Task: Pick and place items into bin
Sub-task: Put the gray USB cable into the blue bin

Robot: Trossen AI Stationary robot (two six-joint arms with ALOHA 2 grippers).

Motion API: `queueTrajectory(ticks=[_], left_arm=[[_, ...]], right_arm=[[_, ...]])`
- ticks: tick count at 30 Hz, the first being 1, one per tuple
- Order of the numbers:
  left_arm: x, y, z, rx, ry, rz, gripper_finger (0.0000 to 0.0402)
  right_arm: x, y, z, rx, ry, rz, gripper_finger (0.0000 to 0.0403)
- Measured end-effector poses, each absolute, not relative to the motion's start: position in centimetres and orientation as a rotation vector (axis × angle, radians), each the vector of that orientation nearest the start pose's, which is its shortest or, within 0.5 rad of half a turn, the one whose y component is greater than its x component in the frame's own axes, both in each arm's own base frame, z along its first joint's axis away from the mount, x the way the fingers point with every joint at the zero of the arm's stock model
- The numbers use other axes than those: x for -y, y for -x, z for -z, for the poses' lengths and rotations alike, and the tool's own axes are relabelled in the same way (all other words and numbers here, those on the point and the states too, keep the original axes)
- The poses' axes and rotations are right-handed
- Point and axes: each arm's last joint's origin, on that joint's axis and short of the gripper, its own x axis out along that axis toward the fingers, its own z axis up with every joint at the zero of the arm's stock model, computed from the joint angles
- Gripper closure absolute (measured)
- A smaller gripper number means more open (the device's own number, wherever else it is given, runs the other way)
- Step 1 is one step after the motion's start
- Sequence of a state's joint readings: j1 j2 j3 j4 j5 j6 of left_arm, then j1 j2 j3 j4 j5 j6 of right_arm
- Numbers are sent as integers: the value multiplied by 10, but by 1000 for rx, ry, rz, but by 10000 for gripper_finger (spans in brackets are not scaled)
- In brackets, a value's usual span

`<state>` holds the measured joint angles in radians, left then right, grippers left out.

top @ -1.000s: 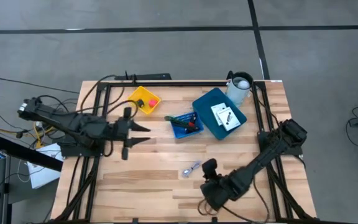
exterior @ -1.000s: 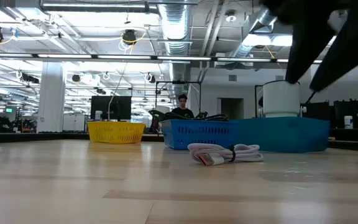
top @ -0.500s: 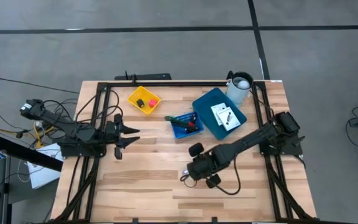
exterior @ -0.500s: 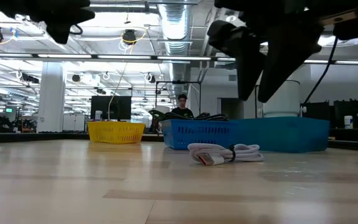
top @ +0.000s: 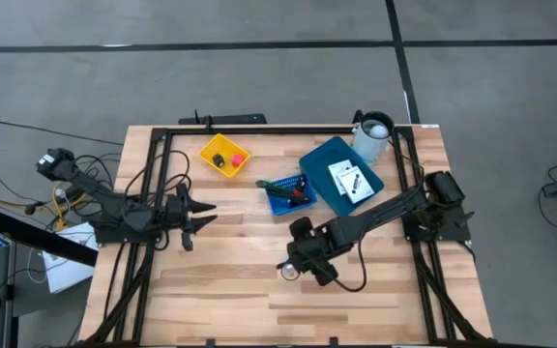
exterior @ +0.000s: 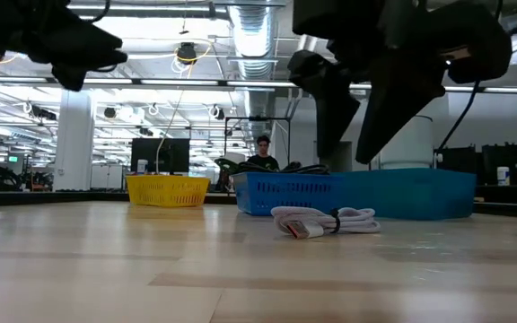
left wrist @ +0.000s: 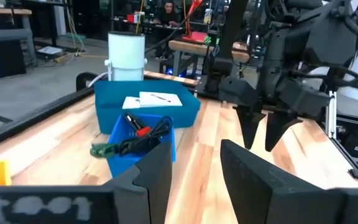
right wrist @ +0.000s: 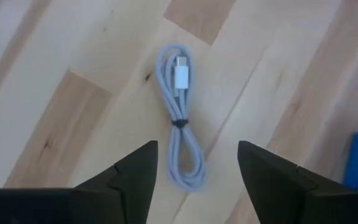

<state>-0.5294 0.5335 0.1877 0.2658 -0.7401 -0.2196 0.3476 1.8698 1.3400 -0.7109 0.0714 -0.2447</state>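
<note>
A coiled white cable (right wrist: 180, 118) lies on the pale wooden bench (top: 220, 285) beneath the right end effector (right wrist: 197, 165), whose fingers are spread wide; the left end effector (left wrist: 194, 168) is also parted.

Level across a pale wooden table (exterior: 151, 269): coiled white cable (exterior: 323, 221) lying flat near the middle, blue basket (exterior: 290, 193) and larger blue bin (exterior: 411, 192) behind it, yellow basket (exterior: 168, 189) farther left. Right gripper (exterior: 353, 135) hanging above the cable, fingers spread. Person (exterior: 263, 154) seated far behind.
</note>
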Motion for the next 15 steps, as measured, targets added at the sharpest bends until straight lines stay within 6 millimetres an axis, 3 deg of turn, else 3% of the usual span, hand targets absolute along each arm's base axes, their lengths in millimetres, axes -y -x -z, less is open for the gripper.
queueTrajectory(ticks=[11, 15], left_arm=[[49, -115, -170, 40, 246, -186, 276], [49, -115, -169, 41, 260, -194, 276]], right_arm=[[-118, -349, -177, -1156, 408, -433, 208], [-114, -351, -177, -1151, 411, -441, 219]])
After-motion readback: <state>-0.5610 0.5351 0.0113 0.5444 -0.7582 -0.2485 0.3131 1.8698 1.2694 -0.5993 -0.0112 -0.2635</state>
